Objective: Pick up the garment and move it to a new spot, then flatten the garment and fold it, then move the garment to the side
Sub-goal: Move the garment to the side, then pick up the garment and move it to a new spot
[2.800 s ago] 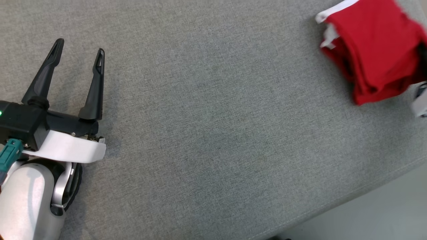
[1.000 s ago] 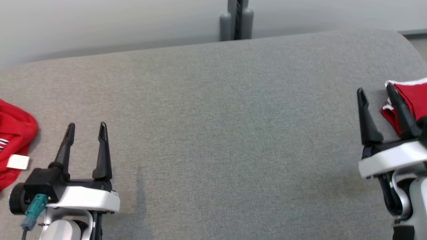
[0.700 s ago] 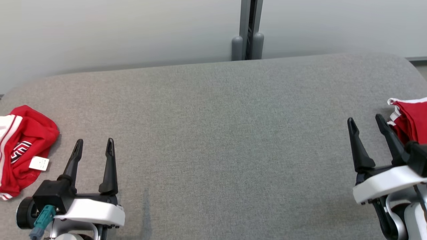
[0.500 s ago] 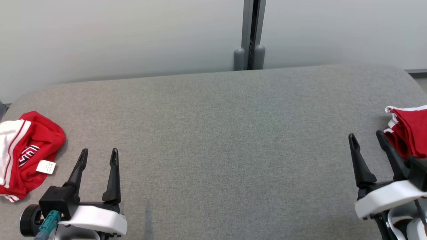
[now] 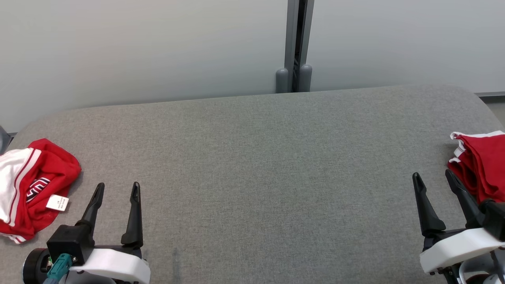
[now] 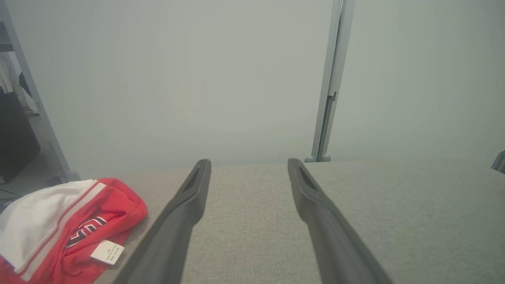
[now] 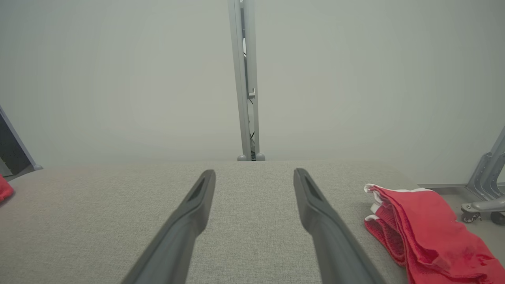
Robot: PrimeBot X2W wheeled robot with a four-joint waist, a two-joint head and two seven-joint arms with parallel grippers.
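Head view, noted left to right. Crumpled garment [image 5: 39, 185], red with a white panel and striped band, lies at the left end of the gray padded table [image 5: 252, 165]. A white tag [image 5: 57, 202] shows on its near side. Just right of it, apart from the cloth, is the left gripper [image 5: 118, 184], low at the table's near edge. Its 2 dark fingers are spread wide with nothing between them. Left wrist view agrees: gray table fabric shows between the fingers, and the crumpled garment sits off to the lower left. Past the table's far edge, near the middle, a gray post [image 5: 294, 43] rises against a pale wall [image 5: 138, 51]. At the near right is the right gripper [image 5: 432, 173], also spread wide and holding nothing, fingers pointing toward the far edge. Folded garment [image 5: 483, 165], red with thin white edging, lies at the right end of the table, just beside that gripper's outer finger. Right wrist view shows a strip of table between that finger and the cloth. In that view, a wheeled metal frame [image 7: 482, 197] stands on the floor beyond the table's right end.
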